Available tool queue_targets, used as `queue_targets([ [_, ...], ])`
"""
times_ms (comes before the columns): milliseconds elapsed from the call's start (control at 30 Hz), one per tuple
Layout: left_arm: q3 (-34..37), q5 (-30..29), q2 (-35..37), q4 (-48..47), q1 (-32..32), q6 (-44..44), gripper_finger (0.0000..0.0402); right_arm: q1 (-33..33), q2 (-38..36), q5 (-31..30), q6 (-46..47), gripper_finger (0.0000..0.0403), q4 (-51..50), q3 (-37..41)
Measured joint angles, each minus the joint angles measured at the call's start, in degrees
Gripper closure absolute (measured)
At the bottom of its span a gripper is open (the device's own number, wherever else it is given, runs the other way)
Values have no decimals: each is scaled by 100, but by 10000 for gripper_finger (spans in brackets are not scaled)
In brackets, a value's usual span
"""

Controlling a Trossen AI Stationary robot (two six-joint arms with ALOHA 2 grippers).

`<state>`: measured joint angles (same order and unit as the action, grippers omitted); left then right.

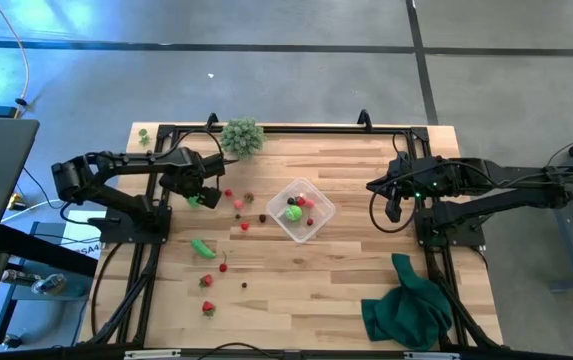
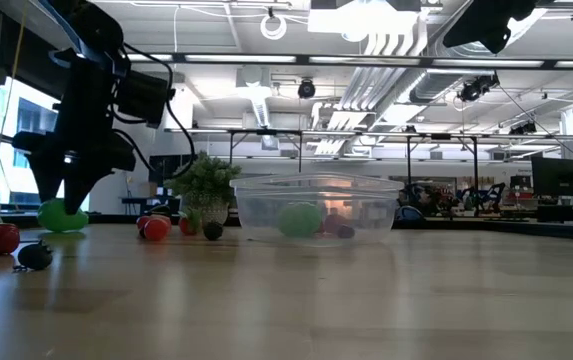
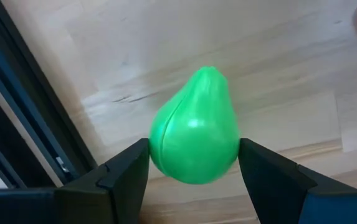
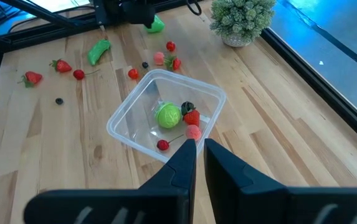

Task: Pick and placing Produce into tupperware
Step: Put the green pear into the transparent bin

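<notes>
Left pincer: the left gripper point(image 3: 194, 165) is down at the table on the left side, with one finger on each side of a green pear point(image 3: 195, 127). The fingers sit right at the pear's sides and seem to pinch it, so it looks ready to be lifted.

Green pear: it sits low at the table top, fat end toward the wrist, thin end pointing away. I cannot tell if it is off the wood yet.

Why there: the pear lies near the left edge, next to the dark frame rail point(image 3: 22, 118), so the arm has to reach in beside the rail to get it.

Tupperware: the clear tupperware point(image 1: 318, 228) stands in the middle of the table, well apart from the pear. It already holds a green ball point(image 4: 167, 116), some red pieces and one dark one.

Loose produce: a long green piece point(image 1: 203, 247) and many small red ones lie on the wood between the left arm and the box, waiting for their turn.

Right pincer: the right gripper point(image 4: 197, 152) waits over the right side, fingers almost together and holding nothing, looking toward the box.

Other things: a bushy plant point(image 1: 242, 136) stands at the far edge and a green cloth point(image 1: 408, 305) lies near the right corner.
</notes>
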<state>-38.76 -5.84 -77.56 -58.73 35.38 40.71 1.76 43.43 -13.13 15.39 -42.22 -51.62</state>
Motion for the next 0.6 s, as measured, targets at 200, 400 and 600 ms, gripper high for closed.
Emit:
queue_targets([
  [200,4,-90,-2,142,0,28,174,0,-1,0,1,378,0,0],
  [400,7,-108,-7,231,-1,48,174,-2,-1,2,-1,378,0,0],
  [600,9,-106,-11,309,-13,60,174,0,1,0,1,378,0,0],
])
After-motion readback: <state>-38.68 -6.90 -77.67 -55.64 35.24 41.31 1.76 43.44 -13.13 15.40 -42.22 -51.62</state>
